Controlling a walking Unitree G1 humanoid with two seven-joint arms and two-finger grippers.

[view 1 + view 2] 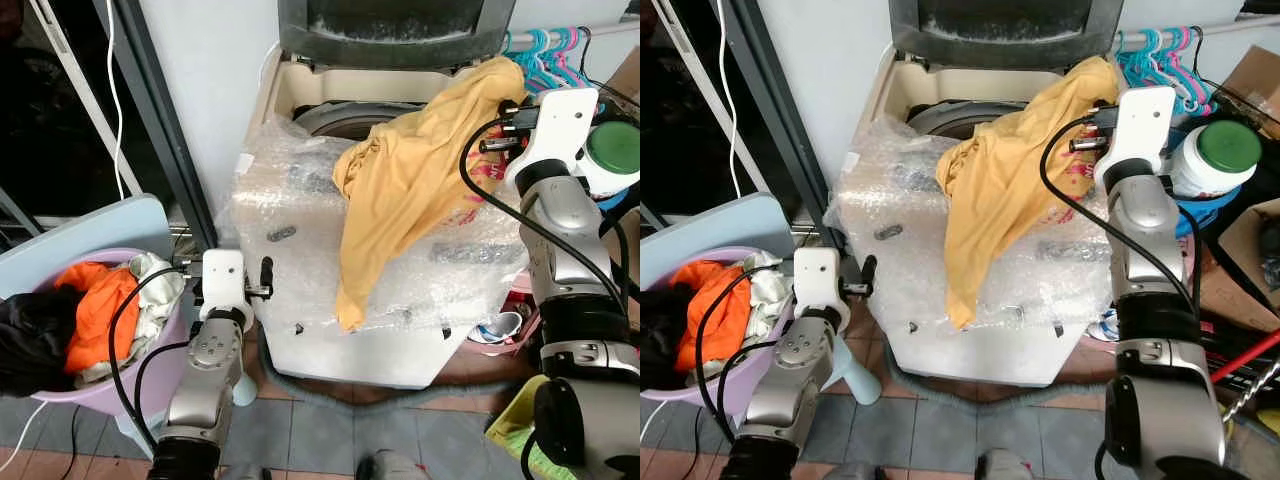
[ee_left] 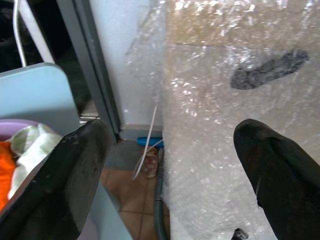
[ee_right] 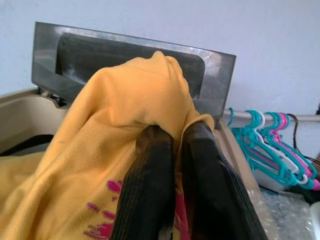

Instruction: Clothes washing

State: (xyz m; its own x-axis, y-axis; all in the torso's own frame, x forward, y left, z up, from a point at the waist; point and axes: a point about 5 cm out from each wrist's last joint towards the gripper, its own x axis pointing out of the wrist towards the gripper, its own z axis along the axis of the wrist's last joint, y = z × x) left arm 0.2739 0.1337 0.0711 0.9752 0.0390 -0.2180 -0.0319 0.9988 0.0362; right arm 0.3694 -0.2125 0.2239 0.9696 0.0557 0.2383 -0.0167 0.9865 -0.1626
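A humanoid robot is standing before a top-loading washing machine (image 1: 300,100) whose lid is raised and whose body is wrapped in bubble wrap (image 1: 300,230). Its right gripper (image 3: 172,145) is pinching a fold of a yellow shirt (image 1: 410,180), the two black fingers (image 3: 145,190) pressed nearly together with cloth bunched between them, up at about two o'clock in the head view, beside the machine's rim. The shirt is hanging with its long axis running from the gripper at two o'clock down toward six o'clock: its upper part is draping over the rim by the open drum (image 1: 340,118), and its lower tip is pointing down across the machine's front. A pink print is showing on the cloth near the fingers.

The left gripper (image 2: 175,165) is hovering low at about eight o'clock, fingers spread wide and holding nothing, between the machine's front corner and a lilac laundry basket (image 1: 150,370) holding orange (image 1: 100,310), white and black clothes. Teal and pink hangers (image 1: 545,50) are hanging at one o'clock, near a green-lidded jar (image 1: 612,150).
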